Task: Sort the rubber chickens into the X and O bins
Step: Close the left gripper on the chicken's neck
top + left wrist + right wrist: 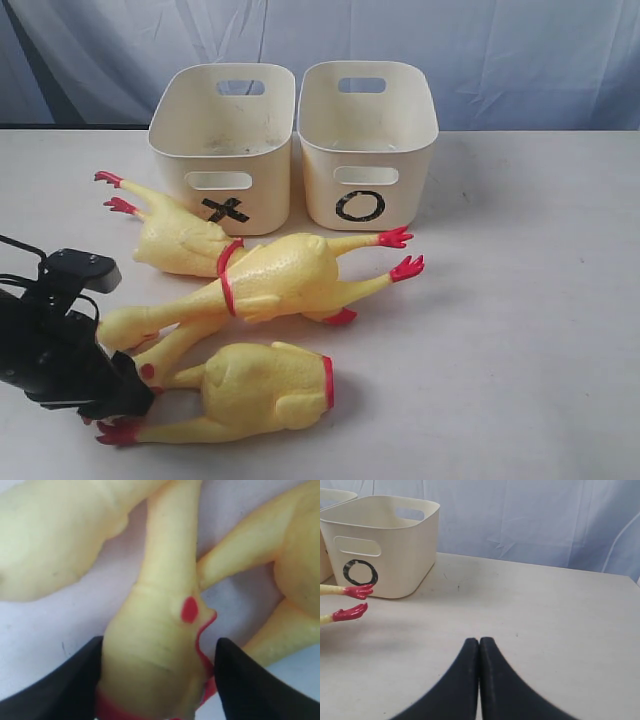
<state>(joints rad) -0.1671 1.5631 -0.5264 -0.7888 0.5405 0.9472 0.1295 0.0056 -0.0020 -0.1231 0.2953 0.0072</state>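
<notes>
At least four yellow rubber chickens lie in front of the bins: a rear piece [178,245] at the left, a middle chicken [285,275] with red feet [400,252], another under it, and a headless body [262,388] in front. A long neck runs from under the middle chicken to a head [152,655] with a red eye. My left gripper [160,646] [135,395] is open and straddles that head, with one finger against it and the other at its red edge. My right gripper [479,641] is shut and empty over bare table. The X bin [225,150] and the O bin [367,150] [395,545] stand side by side.
Both bins look empty from the exterior view. The front body's red feet [120,432] lie just below my left arm. A blue cloth backdrop [500,50] hangs behind the table. Two red feet [355,601] reach toward the O bin's front.
</notes>
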